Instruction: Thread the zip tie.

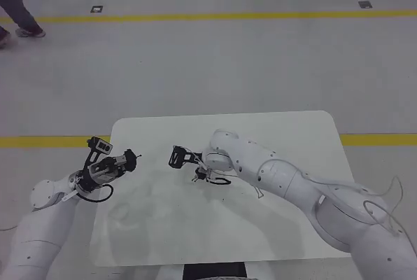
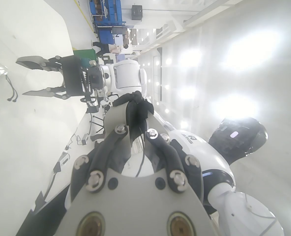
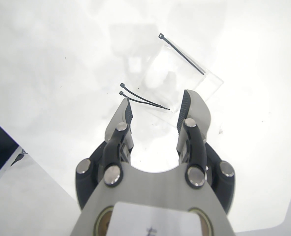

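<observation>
My left gripper (image 2: 135, 99) is shut on a thin black zip tie (image 2: 141, 155), whose strand runs back between the fingers; it hangs over the table's left edge (image 1: 128, 161). My right gripper (image 3: 157, 99) stands open above the table, pointing down at it, well apart from the left one (image 1: 175, 157). Below its fingertips lie two black zip ties (image 3: 140, 99), crossed at their tails. A third zip tie (image 3: 182, 53) rests on a clear plastic bag (image 3: 197, 82). The open right gripper (image 2: 24, 77) and the loose ties (image 2: 11, 89) appear in the left wrist view.
The white table (image 1: 292, 140) has rounded corners, and its near edge (image 3: 49, 180) lies well away from the right gripper. A yellow floor line (image 1: 376, 140) runs past both sides of the table.
</observation>
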Controlling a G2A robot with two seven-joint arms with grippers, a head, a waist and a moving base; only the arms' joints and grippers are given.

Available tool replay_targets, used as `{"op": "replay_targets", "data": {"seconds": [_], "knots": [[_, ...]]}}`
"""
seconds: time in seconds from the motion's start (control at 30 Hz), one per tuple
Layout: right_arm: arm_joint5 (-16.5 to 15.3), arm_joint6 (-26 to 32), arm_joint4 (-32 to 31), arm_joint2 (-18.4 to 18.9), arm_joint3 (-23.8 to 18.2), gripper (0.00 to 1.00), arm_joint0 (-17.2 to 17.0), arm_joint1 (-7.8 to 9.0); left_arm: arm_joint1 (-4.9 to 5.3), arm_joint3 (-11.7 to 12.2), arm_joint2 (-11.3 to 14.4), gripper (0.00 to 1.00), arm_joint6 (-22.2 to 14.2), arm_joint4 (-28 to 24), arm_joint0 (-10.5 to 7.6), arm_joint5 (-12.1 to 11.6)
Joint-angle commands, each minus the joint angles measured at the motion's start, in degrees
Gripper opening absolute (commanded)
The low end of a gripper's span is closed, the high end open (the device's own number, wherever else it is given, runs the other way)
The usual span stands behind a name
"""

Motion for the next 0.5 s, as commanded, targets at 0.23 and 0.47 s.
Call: {"op": "replay_targets", "data": {"seconds": [0.23,0.47], "knots": [[0.0,-0.6,-0.4,0.0,0.4,0.43,-0.5,-0.29,0.0,0.0,0.0,0.0,0.0,0.0,0.0,0.0],[0.0,-1.2,-0.8,0.0,1.4,0.42,-0.8,-0.95,0.0,0.0,0.0,0.0,0.0,0.0,0.0,0.0]]}}
